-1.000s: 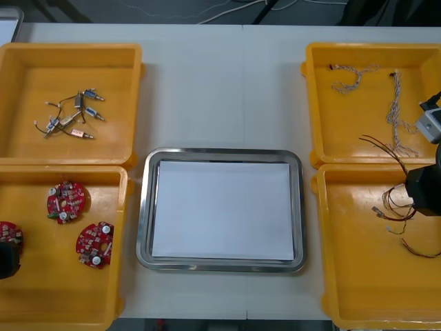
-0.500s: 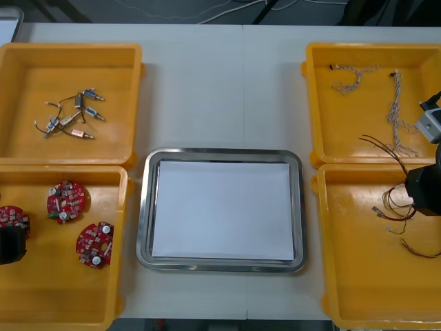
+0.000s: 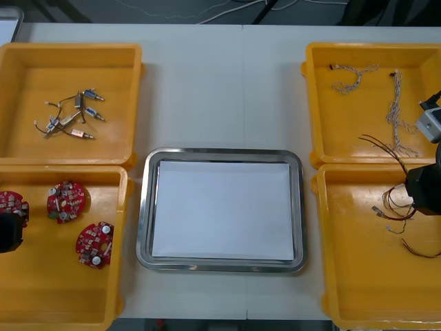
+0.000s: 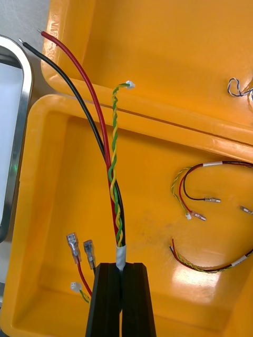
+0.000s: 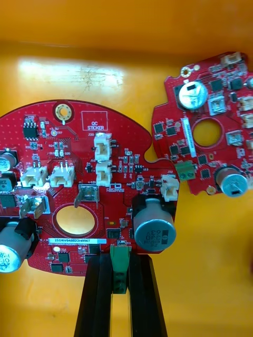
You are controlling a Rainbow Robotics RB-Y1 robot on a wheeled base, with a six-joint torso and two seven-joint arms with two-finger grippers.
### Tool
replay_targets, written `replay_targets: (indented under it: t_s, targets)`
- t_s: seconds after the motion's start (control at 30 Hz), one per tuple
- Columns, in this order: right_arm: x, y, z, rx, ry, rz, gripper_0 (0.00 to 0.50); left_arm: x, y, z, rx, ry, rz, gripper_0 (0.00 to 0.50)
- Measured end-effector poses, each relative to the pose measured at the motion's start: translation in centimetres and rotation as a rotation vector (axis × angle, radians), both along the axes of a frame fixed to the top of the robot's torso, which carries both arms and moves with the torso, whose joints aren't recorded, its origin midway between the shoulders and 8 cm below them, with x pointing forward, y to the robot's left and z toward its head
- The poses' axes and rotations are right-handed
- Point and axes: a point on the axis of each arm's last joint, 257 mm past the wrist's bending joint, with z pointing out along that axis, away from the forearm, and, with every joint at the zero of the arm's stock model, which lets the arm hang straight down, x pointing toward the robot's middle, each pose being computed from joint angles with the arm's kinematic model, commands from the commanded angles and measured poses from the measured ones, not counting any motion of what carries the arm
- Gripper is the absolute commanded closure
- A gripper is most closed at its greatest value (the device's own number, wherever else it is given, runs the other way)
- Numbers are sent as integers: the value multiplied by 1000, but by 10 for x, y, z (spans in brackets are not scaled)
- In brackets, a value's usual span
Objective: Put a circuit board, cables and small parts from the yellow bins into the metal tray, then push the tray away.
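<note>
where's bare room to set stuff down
The metal tray is bare white inside; so is the table beyond it. Crowded: near left bin, around the circuit board in the left gripper; around the cable in the right gripper.

My left end effector [image 3: 9, 227], at nine o'clock, is cut by the frame edge and covers part of a circuit board [image 3: 12, 202]. At three o'clock my right end effector [image 3: 415, 194], also cropped, hides the gripped end of the cable bundle [image 4: 110, 174]. The small metal parts [image 3: 69, 117] are too small to identify.
</note>
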Motion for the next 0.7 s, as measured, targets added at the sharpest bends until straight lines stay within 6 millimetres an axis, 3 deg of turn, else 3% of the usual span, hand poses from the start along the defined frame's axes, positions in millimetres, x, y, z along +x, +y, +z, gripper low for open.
replay_targets:
  t_s: [0.27,0.7]
  targets:
    - [0,0,0,0,0,0,500,-4,-12,17,5,25,-32,500]
    - [0,0,0,0,-1,0,500,-21,-50,54,33,80,-112,500]
